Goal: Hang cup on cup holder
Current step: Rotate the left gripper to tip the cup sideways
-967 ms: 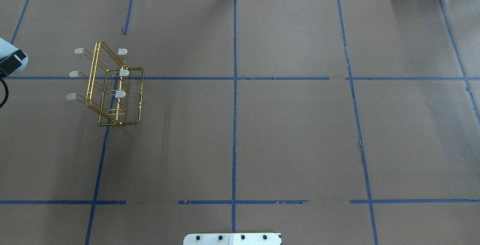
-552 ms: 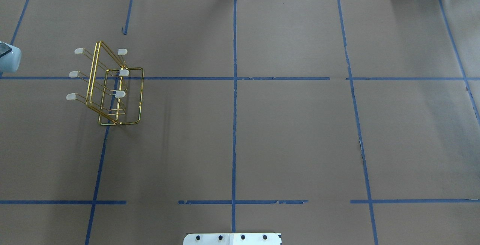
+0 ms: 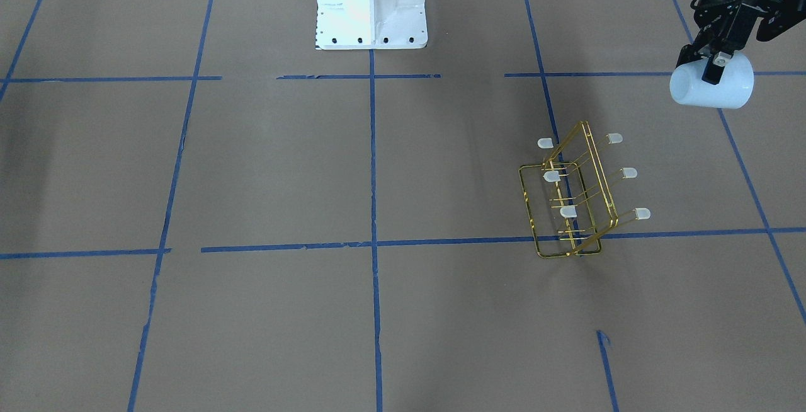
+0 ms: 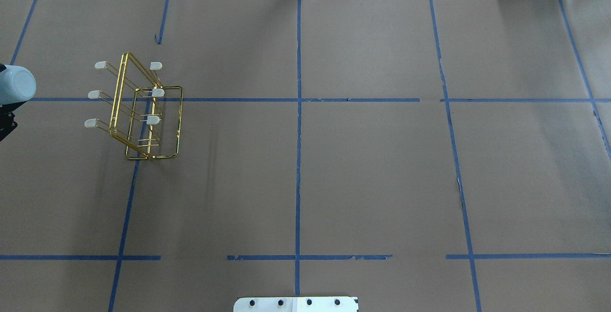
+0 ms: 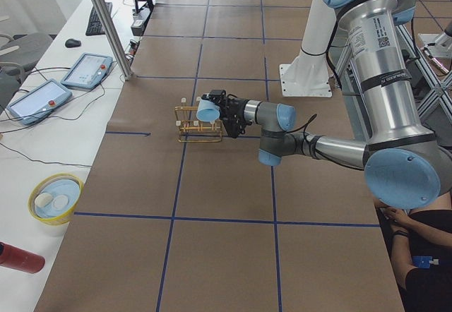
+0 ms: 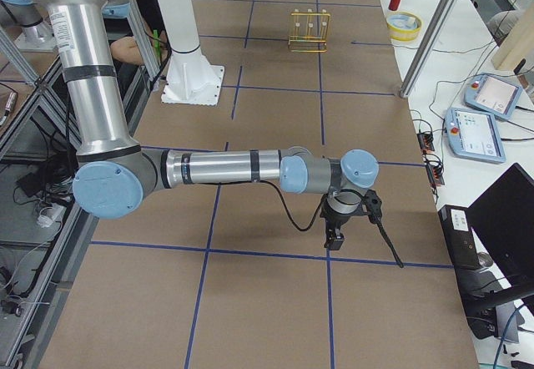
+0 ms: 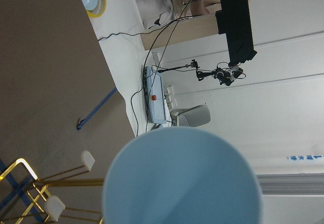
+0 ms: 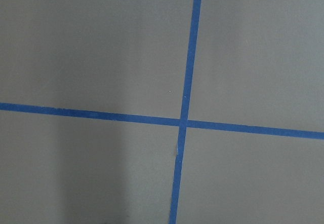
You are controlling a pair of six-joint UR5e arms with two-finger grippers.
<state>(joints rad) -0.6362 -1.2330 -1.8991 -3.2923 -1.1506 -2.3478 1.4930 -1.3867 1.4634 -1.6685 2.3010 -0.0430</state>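
Note:
The gold wire cup holder point(image 3: 573, 198) stands on the brown table, its six white-capped prongs bare; it also shows in the overhead view point(image 4: 143, 111) and both side views point(image 5: 198, 125) point(image 6: 309, 31). My left gripper point(image 3: 708, 67) is shut on the pale blue cup point(image 3: 711, 87) and holds it on its side in the air, apart from the holder, on the robot's left of it. In the overhead view the cup point(image 4: 16, 83) sits at the left edge. In the left wrist view the cup point(image 7: 182, 178) fills the bottom, prongs point(image 7: 48, 203) beyond. My right gripper point(image 6: 338, 227) hangs far off; it is empty, but I cannot tell whether it is open or shut.
The white robot base point(image 3: 370, 2) stands at the table's robot side. A yellow bowl point(image 5: 55, 198), a red can point(image 5: 21, 258) and control tablets point(image 5: 88, 70) lie on the side table beyond the far edge. Blue tape lines cross the table.
In the overhead view the left wrist has turned and shifted slightly: the cup now shows a round end, and the black gripper has gone from over the cup to below it.

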